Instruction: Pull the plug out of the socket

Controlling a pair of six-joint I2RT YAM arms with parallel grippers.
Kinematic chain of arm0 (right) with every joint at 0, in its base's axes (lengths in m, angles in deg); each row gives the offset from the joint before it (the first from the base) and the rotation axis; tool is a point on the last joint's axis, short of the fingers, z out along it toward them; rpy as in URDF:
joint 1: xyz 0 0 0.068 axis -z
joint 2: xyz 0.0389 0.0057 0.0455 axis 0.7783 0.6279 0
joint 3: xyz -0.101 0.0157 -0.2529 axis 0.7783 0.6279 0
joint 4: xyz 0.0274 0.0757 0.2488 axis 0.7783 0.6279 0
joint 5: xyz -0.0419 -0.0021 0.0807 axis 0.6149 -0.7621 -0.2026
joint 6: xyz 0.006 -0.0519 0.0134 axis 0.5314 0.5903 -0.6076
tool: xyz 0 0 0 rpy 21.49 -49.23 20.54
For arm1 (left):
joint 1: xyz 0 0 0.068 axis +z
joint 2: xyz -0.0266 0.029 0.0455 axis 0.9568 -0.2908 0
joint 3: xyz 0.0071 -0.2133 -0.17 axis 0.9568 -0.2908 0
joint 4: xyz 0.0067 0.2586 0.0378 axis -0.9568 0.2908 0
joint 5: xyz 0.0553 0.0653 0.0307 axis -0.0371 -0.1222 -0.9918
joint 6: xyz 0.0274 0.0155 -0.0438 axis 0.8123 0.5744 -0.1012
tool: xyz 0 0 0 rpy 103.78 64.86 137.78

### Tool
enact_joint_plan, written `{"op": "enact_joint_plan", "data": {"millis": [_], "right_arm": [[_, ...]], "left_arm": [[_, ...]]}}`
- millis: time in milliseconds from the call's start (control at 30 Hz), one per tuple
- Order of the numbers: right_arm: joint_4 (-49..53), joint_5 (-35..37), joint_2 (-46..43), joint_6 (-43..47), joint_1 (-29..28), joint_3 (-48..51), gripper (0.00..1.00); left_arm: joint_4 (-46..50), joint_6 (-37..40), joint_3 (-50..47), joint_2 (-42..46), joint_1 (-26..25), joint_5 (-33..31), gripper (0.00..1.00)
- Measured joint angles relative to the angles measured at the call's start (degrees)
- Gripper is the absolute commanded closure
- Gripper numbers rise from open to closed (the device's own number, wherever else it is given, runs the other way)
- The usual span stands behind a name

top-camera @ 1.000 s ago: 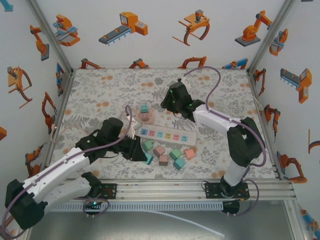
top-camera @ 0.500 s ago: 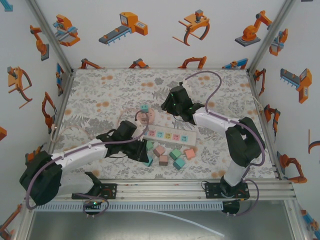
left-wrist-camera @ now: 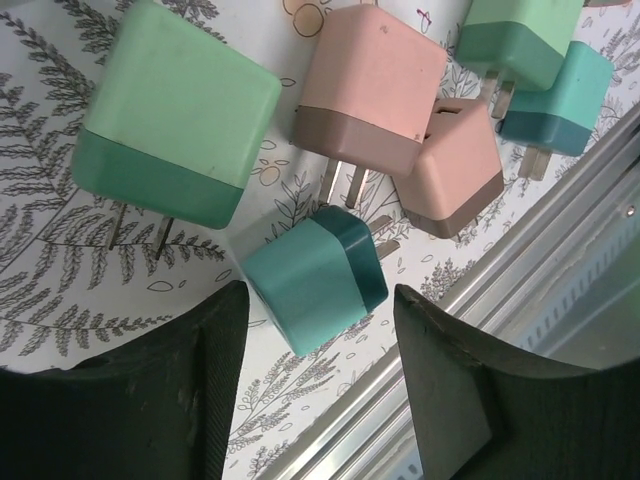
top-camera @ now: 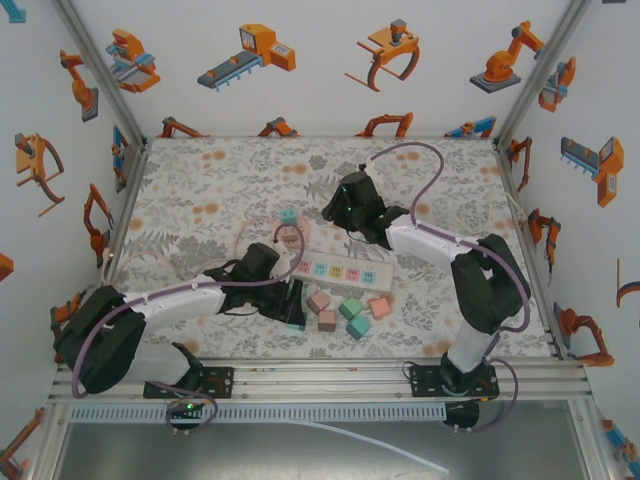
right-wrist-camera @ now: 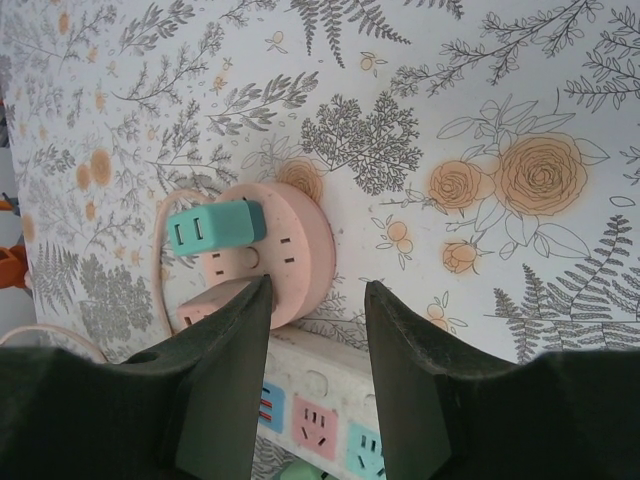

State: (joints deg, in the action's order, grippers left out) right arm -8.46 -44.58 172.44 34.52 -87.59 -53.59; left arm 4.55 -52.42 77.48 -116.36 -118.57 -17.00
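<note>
1. Left fingers [left-wrist-camera: 120, 400] [top-camera: 287, 298]: nearest item, low over the near-left part of the tabletop [top-camera: 200, 180], which has a leaf-and-flower print. State: released, standing apart. A teal plug [left-wrist-camera: 315, 275] [top-camera: 297, 320] lies on its side in the mouth of the gap. Whether either finger touches it cannot be told.
2. Loose plugs [top-camera: 350, 310]: small two-tone cubes scattered just right of the left fingers, on the near side of the socket. The left wrist view shows a large green one [left-wrist-camera: 175, 120] with two prongs showing, two pink ones touching each other [left-wrist-camera: 370, 85], and a green and a blue-teal one beyond.
3. Socket [top-camera: 340, 271] [right-wrist-camera: 320, 395]: long white power strip, flat at mid-tabletop, running left to right, its row of pastel outlets facing up.
4. Round pink outlet disc [top-camera: 283, 238] [right-wrist-camera: 295, 250]: just beyond the socket's left end, close against it. A seated plug [right-wrist-camera: 215, 225] [top-camera: 289, 214], teal, stands on its face. A pink cable [right-wrist-camera: 160, 290] runs off its left side.
5. Right fingers [right-wrist-camera: 215, 400]: farthest item, over bare tabletop beyond the socket's middle, right of the disc. State: released, standing apart. The strip's end and the disc's rim show through the gap.
</note>
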Motion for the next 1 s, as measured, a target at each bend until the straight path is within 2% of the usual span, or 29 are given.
{"op": "enact_joint_plan", "data": {"millis": [100,400,467,567,767,900,1000], "right_arm": [[0.85,0.09,0.00,0.44,0.00,-0.15,0.57],[5.29,1.60,-1.46,6.75,-0.48,-4.83,0.57],[5.73,1.84,-1.84,8.94,-1.18,-6.45,0.57],[6.19,1.81,-1.95,14.40,-3.15,-8.96,0.56],[6.45,0.76,-1.95,35.41,-8.17,-11.56,0.53],[6.73,-5.62,-2.45,53.96,-9.03,-11.04,0.51],[7.39,-11.52,-4.98,70.07,-8.92,-8.20,0.45]], "left_arm": [[0.59,0.52,0.00,1.38,0.02,-1.57,0.35],[4.70,2.27,4.00,14.88,0.37,-10.40,0.34],[6.78,2.64,7.76,16.52,2.14,-12.20,0.33],[9.66,3.52,15.08,16.41,8.02,-13.38,0.33],[13.05,3.72,30.88,9.20,20.68,-15.10,0.33],[15.23,2.95,41.13,-0.42,27.50,-13.81,0.33],[16.26,2.23,47.67,-8.26,30.56,-11.82,0.33]]}}
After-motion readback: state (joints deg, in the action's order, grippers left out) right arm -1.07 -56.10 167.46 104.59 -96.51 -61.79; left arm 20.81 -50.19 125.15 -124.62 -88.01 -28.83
